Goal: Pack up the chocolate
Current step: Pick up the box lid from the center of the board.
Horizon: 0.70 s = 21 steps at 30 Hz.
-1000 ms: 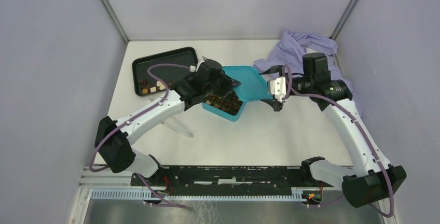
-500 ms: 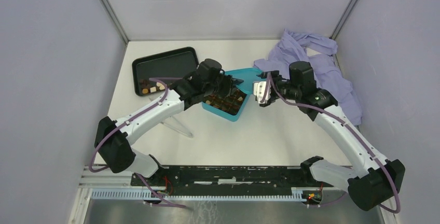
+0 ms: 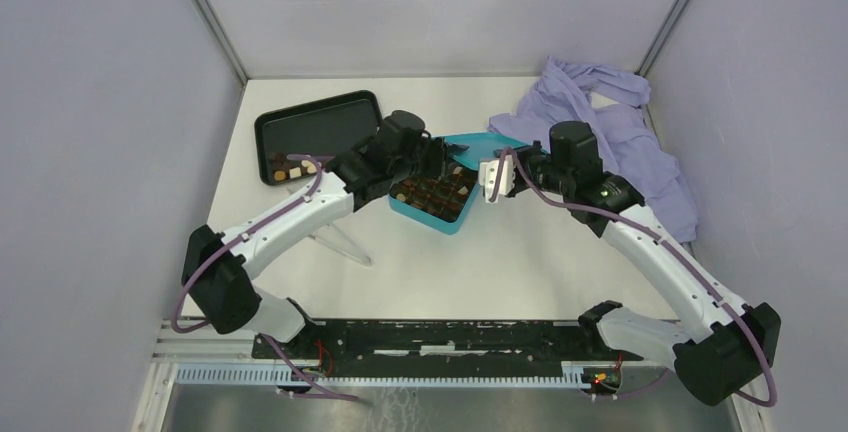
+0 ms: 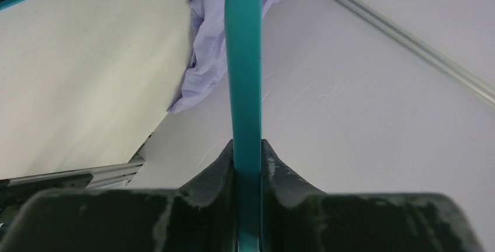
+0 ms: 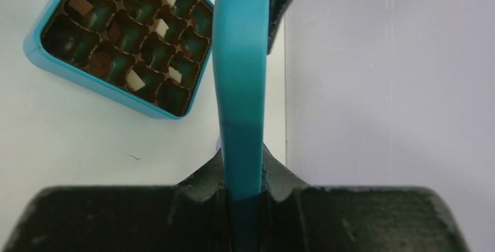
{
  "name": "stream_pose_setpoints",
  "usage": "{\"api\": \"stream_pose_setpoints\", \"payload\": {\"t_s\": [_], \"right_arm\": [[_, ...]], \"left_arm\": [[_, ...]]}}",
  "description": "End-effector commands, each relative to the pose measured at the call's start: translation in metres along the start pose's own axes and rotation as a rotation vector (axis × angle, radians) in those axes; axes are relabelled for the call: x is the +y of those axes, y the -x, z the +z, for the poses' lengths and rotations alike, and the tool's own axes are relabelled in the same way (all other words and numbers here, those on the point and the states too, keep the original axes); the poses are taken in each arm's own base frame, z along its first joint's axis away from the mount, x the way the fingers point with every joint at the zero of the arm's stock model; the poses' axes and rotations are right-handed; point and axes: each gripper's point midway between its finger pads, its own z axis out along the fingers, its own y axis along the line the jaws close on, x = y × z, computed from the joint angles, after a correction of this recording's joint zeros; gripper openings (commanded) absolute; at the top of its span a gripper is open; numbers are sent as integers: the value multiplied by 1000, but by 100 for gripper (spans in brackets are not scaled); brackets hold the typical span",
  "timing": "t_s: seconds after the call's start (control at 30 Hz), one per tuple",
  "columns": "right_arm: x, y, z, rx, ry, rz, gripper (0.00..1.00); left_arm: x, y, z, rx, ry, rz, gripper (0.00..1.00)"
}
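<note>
The open teal box sits mid-table, its brown grid holding dark, tan and cream chocolate in several cells. The teal lid is held up on edge behind the box, between both arms. My left gripper is shut on one edge of the lid, and my right gripper is shut on the opposite edge of the lid. In each wrist view the lid's rim runs straight up from between the fingertips. A few loose chocolate pieces lie in the black tray.
The black tray lies at the back left. A crumpled lilac cloth fills the back right, just behind the right arm. Grey walls close in the table on three sides. A clear plastic piece lies under the left forearm.
My right gripper swung left from beside the lid and shut on the lid's edge. The lid tipped up steeper. The left gripper kept its hold.
</note>
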Motion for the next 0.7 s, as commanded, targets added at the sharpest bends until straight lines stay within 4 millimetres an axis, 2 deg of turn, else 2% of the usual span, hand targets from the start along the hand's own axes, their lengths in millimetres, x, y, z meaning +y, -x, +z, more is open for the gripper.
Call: {"api": "stream_pose_setpoints", "payload": {"t_s": [0.0,0.07,0.13,0.27,0.37,0.47,0.57,0.67], "right_arm": [[-16,21,-9,-48,-48,44,0],[-20,27,-10,-68,-55,94,0],[-24,31,-12,-85,-61,169,0],[-20,37,-18,-136,-33,320,0],[-22,30,-31,-174,-34,467,0],[-19,26,-44,-241,7,613,0],[-15,27,-53,-308,44,743,0],[-12,23,-62,-403,58,917,0]], "left_arm": [[-44,-4,-14,3,-142,-23,37],[-50,-5,-17,7,-174,22,58],[-55,-3,-23,-11,-202,92,74],[-62,23,-52,-166,-249,358,90],[-65,41,-85,-288,-272,702,94],[-56,43,-113,-302,-288,1113,98],[-23,73,-121,-360,-153,1379,100],[13,112,-117,-420,54,1480,100]]}}
